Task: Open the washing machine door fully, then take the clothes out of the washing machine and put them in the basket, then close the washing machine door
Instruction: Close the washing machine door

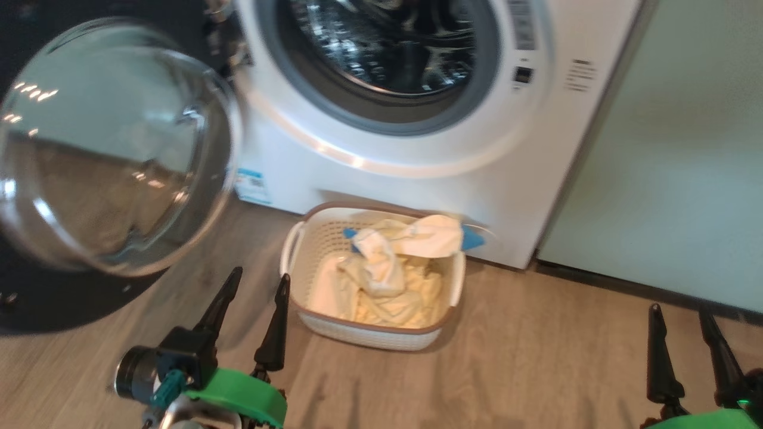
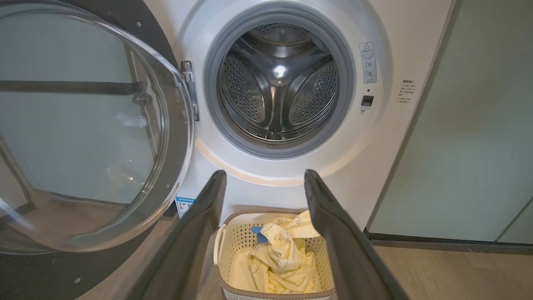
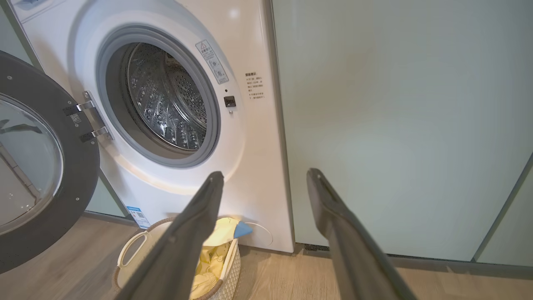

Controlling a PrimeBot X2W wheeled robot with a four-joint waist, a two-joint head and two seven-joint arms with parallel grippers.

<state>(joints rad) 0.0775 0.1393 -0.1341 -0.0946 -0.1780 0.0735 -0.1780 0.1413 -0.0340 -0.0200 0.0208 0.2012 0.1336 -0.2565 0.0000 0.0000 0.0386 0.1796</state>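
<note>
Left fingers (image 1: 222, 304) stand parted at the lower left of the head view and hold nothing. Their tips are above the wooden floor (image 1: 536, 357), near the basket's left handle. The right fingers (image 1: 658, 357), at the lower right, are likewise spread and empty, well apart from the basket and pointing toward the pale green panel (image 1: 685, 179) beside the machine.

The washing machine (image 1: 417, 185) fills the upper middle, its porthole uncovered. In the left wrist view the grey rubber seal (image 2: 210, 83) rings the steel drum (image 2: 279, 83), whose perforated wall and paddles are plain to see. The washing machine door (image 1: 113, 149) stands open on its hinge (image 2: 189, 83) at the left of the porthole, with the bulging glass bowl turned toward the robot and the black rim low near the floor.

The basket (image 1: 369, 336) sits on the floor just in front of the machine's lower front, below the porthole. The clothes (image 1: 387, 280) lie heaped inside it, pale yellow and cream. One cream piece is draped over the far rim, and a small blue part (image 1: 474, 238) pokes out past that rim toward the machine.
</note>
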